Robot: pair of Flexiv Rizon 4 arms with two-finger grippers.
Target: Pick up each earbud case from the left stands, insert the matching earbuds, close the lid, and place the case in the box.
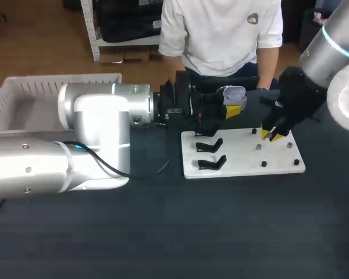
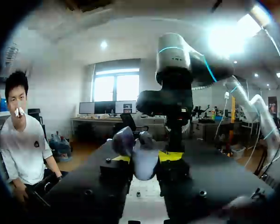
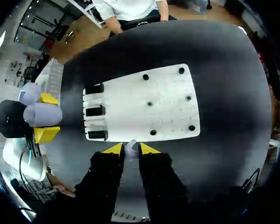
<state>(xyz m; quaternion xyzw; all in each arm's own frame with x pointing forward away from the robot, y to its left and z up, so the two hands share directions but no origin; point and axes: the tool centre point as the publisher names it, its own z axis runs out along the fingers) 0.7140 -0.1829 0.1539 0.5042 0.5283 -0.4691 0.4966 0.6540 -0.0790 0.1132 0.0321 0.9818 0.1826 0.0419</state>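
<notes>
The left gripper point(image 1: 232, 110) hung just beyond the far edge of the white board point(image 1: 244, 158), its fingers clamped from both sides on a lavender earbud case point(image 2: 144, 164) whose lid point(image 2: 124, 140) stood open. The right gripper point(image 1: 271, 135) was above the board near its far right edge, its fingers pinched together on a small pale earbud point(image 3: 130, 149). Three black stands point(image 1: 212, 162) stood in a row along the board's left edge, and the white box point(image 1: 46, 86) lay well to the left of the board, partly hidden by the left arm.
</notes>
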